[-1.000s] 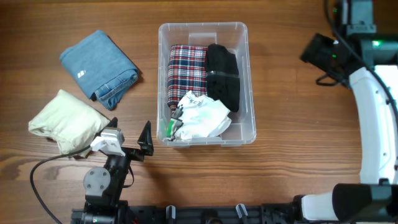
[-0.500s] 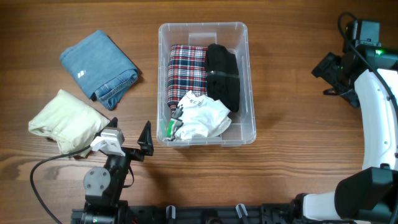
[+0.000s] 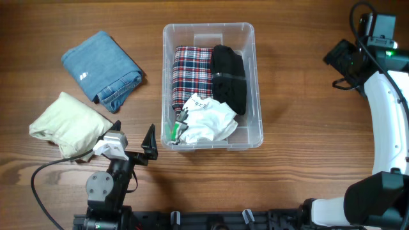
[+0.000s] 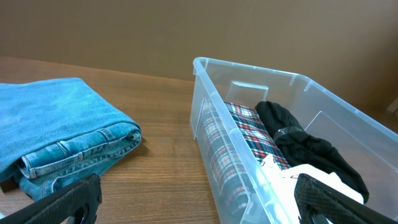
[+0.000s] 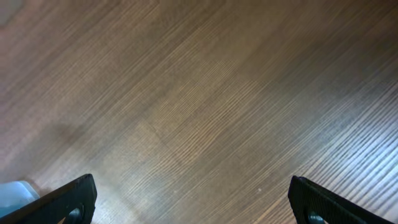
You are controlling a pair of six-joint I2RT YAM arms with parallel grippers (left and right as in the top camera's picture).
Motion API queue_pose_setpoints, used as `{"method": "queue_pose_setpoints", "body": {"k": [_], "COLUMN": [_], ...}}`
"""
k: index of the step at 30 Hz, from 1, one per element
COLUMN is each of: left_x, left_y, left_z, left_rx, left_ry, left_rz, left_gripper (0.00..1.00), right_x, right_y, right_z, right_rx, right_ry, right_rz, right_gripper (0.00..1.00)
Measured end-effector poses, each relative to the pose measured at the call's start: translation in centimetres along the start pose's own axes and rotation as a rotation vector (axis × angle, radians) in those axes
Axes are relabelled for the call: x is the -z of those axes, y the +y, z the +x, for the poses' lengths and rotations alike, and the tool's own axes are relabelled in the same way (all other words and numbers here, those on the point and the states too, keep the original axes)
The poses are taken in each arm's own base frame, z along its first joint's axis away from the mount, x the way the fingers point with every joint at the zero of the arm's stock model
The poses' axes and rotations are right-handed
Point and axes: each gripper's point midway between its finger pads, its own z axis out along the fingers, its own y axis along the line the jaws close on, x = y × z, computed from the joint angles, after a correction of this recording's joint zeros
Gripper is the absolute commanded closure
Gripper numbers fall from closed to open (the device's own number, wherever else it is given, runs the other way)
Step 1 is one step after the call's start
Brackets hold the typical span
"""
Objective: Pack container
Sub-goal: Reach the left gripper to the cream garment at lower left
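Note:
The clear plastic container (image 3: 258, 96) stands mid-table. It holds a folded plaid cloth (image 3: 192, 73), a black garment (image 3: 230, 76) and a white garment (image 3: 208, 121). It also shows in the left wrist view (image 4: 249, 68). Folded blue jeans (image 3: 102, 69) and a cream folded cloth (image 3: 70, 124) lie to its left. My left gripper (image 3: 131, 148) is open and empty near the table's front, left of the container (image 4: 199, 205). My right gripper (image 3: 339, 54) is open and empty over bare wood at the far right (image 5: 193, 205).
The jeans (image 4: 56, 134) lie left of the container in the left wrist view. A corner of the container (image 5: 12, 193) shows at the lower left of the right wrist view. The right arm's white link (image 3: 383, 121) runs along the right edge.
The right arm has moved slightly further right and down and turned a little. The left arm and all the clothes have not moved.

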Motion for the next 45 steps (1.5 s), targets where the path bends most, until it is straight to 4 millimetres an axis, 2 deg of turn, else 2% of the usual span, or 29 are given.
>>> {"method": "queue_pose_setpoints", "body": {"k": [33, 40, 45], "left_x": [0.0, 0.0, 0.4], "left_y": [0.0, -0.4, -2.5], "left_z": [-0.1, -1.2, -3.5], "left_rx": [0.0, -0.006, -0.022], "left_ry": [-0.002, -0.048, -0.137], "left_rz": [0.001, 0.016, 0.125], "left_gripper": [0.0, 0.0, 0.0], "right_x": [0.0, 0.0, 0.0], "right_y": [0.1, 0.1, 0.1], "right_z": [-0.2, -0.2, -0.2], "right_rx": [-0.002, -0.002, -0.002], "right_ry": [-0.006, -0.006, -0.006], "right_rz": [-0.004, -0.004, -0.004], "right_gripper": [0.0, 0.0, 0.0]}}
